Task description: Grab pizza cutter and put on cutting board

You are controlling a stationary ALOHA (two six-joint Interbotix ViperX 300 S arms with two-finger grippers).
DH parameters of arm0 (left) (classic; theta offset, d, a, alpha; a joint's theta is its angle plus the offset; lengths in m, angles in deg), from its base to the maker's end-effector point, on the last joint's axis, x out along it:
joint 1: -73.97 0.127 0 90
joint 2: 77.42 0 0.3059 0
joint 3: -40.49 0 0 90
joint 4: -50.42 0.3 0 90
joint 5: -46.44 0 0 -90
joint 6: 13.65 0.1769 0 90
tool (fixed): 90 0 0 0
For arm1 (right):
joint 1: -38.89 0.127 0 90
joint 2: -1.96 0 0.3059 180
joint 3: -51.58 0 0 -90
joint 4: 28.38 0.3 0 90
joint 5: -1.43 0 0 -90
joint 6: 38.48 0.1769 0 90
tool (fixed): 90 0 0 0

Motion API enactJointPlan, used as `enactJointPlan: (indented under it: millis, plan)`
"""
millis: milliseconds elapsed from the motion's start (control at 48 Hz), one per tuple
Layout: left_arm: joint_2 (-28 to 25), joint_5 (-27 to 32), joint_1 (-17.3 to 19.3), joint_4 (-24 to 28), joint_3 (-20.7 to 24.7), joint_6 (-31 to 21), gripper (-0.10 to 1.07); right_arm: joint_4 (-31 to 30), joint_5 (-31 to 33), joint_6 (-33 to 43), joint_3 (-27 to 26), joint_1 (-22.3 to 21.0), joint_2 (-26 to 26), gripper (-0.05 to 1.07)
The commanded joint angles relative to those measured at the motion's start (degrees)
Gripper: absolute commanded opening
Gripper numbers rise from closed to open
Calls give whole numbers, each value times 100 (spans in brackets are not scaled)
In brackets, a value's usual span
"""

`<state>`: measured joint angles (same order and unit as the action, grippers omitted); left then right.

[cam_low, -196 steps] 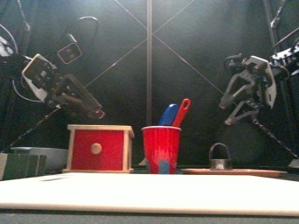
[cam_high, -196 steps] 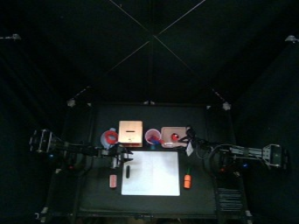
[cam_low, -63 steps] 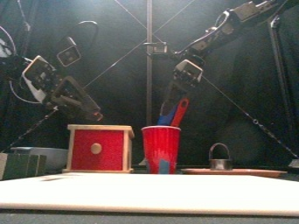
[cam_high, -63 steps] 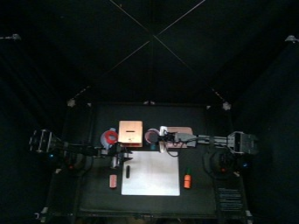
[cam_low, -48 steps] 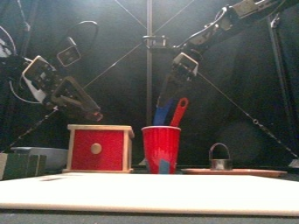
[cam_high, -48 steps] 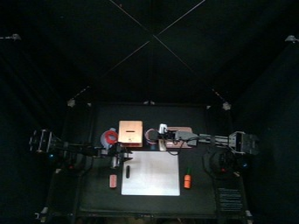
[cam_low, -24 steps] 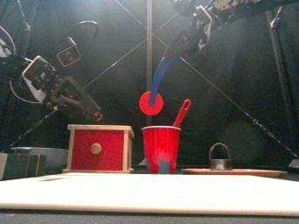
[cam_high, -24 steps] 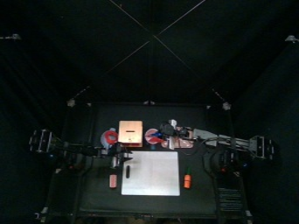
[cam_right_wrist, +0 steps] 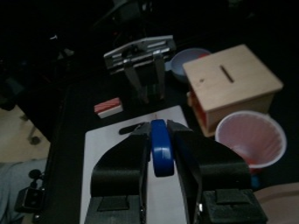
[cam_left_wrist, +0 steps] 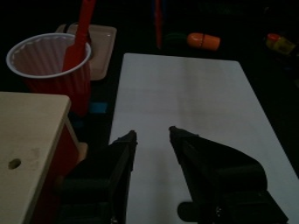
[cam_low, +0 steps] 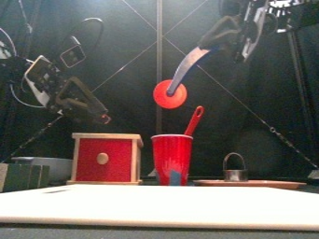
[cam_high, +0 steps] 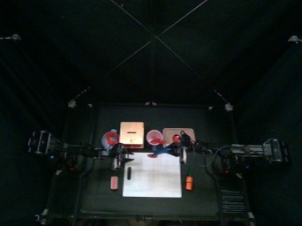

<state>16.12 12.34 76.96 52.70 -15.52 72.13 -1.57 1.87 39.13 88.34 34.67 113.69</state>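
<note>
The pizza cutter [cam_low: 187, 70], with a blue handle and a red wheel [cam_low: 171, 93], hangs tilted in the air above the red cup [cam_low: 173, 159]. My right gripper [cam_low: 228, 42] is shut on its handle [cam_right_wrist: 160, 144]. In the top view the cutter [cam_high: 162, 151] is over the far edge of the white cutting board [cam_high: 154, 175]. The board fills the front view's foreground [cam_low: 159, 207]. My left gripper [cam_left_wrist: 152, 144] hovers open over the board's [cam_left_wrist: 187, 96] left part, holding nothing.
A red spatula [cam_low: 193, 121] stands in the cup. A red box with a wooden top [cam_low: 106, 157] sits left of the cup. A metal cutter [cam_low: 234, 168] rests on a tray at the right. An orange piece and a pink striped block flank the board.
My right gripper has lifted the pizza cutter out of the red cup, raised it and drawn it to the right, towards the board. The left arm has not moved.
</note>
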Motion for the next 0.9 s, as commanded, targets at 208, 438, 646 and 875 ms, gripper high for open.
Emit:
enactJointPlan:
  millis: [208, 438, 646, 875]
  plan:
    - [62, -26, 18, 0, 123, 0, 77, 1266, -2065, -18, 888, 791, -325, 57]
    - [62, -26, 26, 0, 123, 0, 77, 1767, -2505, 0, 782, 1011, -1292, 57]
    - [62, -26, 26, -9, 97, -9, 77, 2153, -2479, 0, 325, 1257, -2250, 57]
    - [62, -26, 26, -9, 70, 0, 77, 2584, -2294, -9, 158, 1310, -2786, 57]
